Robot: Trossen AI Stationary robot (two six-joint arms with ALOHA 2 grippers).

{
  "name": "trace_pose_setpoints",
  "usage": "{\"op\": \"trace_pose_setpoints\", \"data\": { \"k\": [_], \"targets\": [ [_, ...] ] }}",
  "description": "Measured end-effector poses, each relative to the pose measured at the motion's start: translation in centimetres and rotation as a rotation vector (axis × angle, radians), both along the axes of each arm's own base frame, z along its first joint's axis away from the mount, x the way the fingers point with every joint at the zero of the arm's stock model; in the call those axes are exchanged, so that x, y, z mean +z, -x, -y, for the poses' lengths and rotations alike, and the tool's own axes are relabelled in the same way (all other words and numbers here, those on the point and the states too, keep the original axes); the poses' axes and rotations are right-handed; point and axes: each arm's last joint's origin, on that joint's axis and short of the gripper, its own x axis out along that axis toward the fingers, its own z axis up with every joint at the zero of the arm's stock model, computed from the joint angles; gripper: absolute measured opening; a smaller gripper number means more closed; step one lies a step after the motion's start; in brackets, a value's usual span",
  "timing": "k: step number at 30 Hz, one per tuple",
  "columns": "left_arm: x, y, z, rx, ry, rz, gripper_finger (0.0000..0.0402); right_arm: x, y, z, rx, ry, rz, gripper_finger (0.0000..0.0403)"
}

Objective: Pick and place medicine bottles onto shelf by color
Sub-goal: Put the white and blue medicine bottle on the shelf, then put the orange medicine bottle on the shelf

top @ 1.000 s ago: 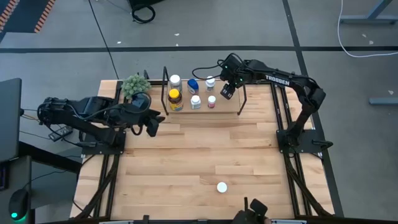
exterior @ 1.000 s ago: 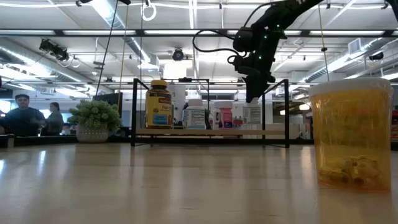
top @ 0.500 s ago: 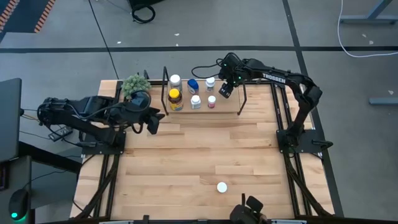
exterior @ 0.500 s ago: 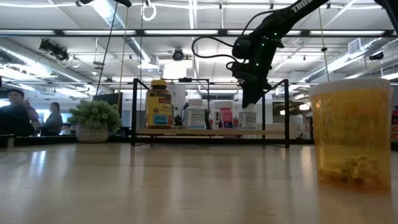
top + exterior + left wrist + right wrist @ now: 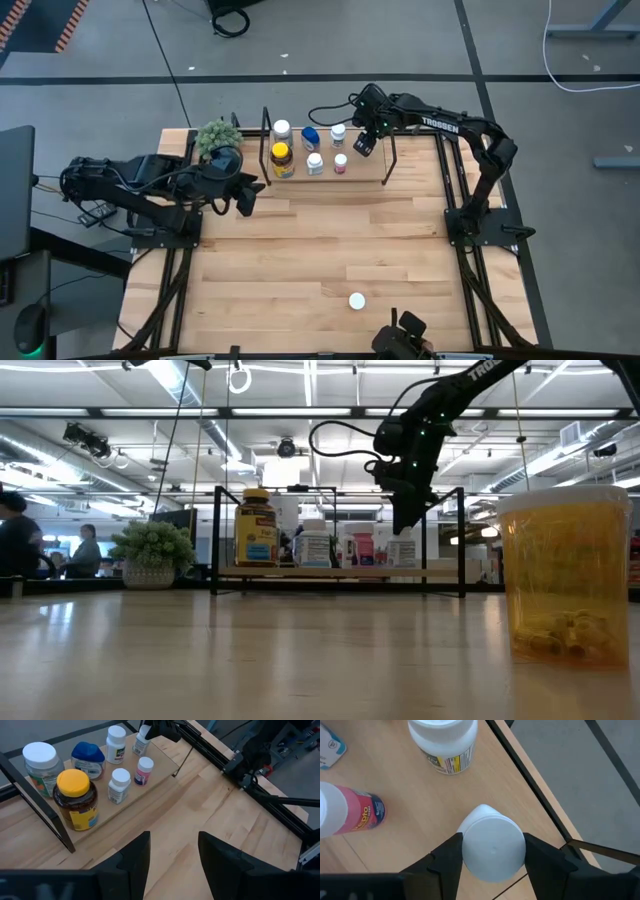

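The shelf point(image 5: 372, 176), a light-wood board with black wire ends, stands at the table's far edge. On it stand a big white-capped bottle point(image 5: 282, 129), an amber bottle with a yellow cap point(image 5: 282, 158), a blue one point(image 5: 310, 138), two small white ones point(image 5: 338, 133) point(image 5: 315, 163) and a pink-labelled one point(image 5: 340, 163). My right gripper point(image 5: 365, 143) hangs over the shelf's right part, shut on a small white bottle point(image 5: 493, 850). My left gripper point(image 5: 243, 195) waits open, left of the shelf. My right gripper pinches the small white bottle by its cap end point(image 5: 470, 832) between the two fingers point(image 5: 447, 857), coming from above and pointing down. The bottle stays upright below the fingers point(image 5: 403, 548). Whether its base touches the shelf board, I cannot tell.
A green plant ball in a pot point(image 5: 218, 140) sits left of the shelf. A white-capped container point(image 5: 357, 300) stands alone near the table's near edge; the low view shows it as translucent yellow point(image 5: 565, 575). Bare wood lies between it and the shelf. People show in the room behind.
My right gripper has come down a little toward the shelf board, carrying the white bottle with it and staying shut on it. The left arm has kept still.
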Motion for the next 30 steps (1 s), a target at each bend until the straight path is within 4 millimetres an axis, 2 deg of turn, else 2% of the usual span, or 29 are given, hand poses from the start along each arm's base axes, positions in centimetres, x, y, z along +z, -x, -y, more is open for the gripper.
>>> {"op": "trace_pose_setpoints", "data": {
  "k": [8, 19, 25, 30],
  "targets": [
    [0.0, 0.0, 0.0, 0.001, 0.002, 0.001, 0.0172, 0.0, 0.0, 0.0, 0.035, 0.011, -0.012, 0.0212],
    [0.0, 0.0, 0.0, 0.007, 0.028, 0.010, 0.0172, 0.1, 0.0, 0.0, 0.035, 0.025, -0.025, 0.0264],
    [0.0, 0.0, 0.0, 0.004, 0.031, 0.010, 0.0172, 2.7, -0.2, 0.3, 0.044, 0.067, -0.004, 0.0281],
    [0.0, 0.0, 0.1, -0.002, 0.024, 0.006, 0.0172, 5.9, -0.4, 0.3, 0.041, 0.097, 0.036, 0.0282]
  ]
}}
